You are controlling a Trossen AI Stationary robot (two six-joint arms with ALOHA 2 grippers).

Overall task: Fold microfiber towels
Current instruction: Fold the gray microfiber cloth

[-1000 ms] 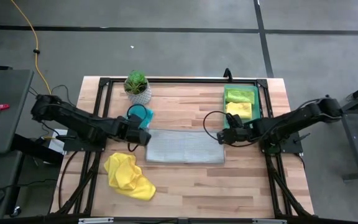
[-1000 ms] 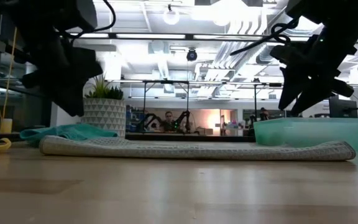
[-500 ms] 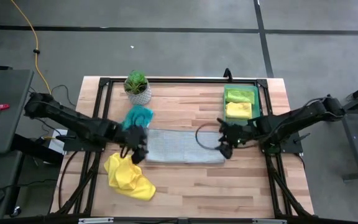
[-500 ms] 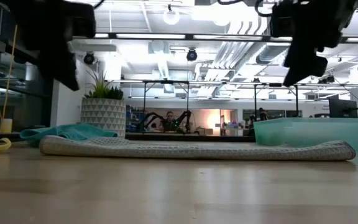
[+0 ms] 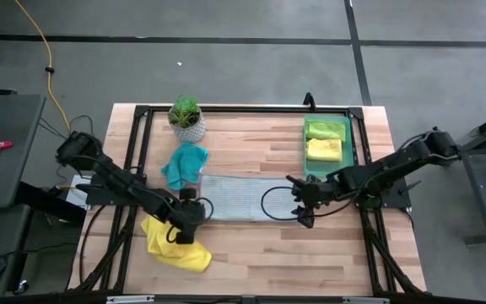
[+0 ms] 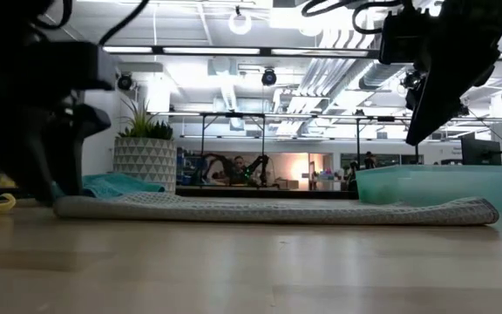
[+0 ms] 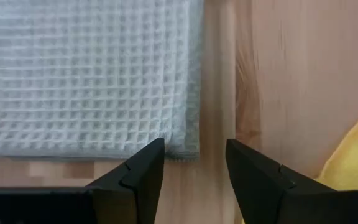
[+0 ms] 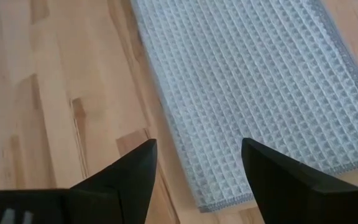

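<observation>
Wooden tabletop (image 5: pixel 251 245) below, I see both arms reaching low: left gripper (image 7: pixel 194 163) and right gripper (image 8: pixel 197 163) spread wide over the grey-white towel's (image 5: pixel 236 198) ends.

Right gripper (image 8: pixel 197 165) seen from its own wrist: two dark fingers (image 8: pixel 126 177) spread apart, nothing between them, hanging above the surface without contact. Past the fingertips lies the grey-white towel (image 8: pixel 260 87), waffle-textured, flat, one layer visible with a stitched hem along its edges. One rounded corner of it sits in the gap between the fingers, just ahead of them; the cloth runs on away from the gripper, out of view. The light wooden tabletop (image 8: pixel 61 87) shows bare beside the towel's long edge and under one finger, planks with darker grain marks.
</observation>
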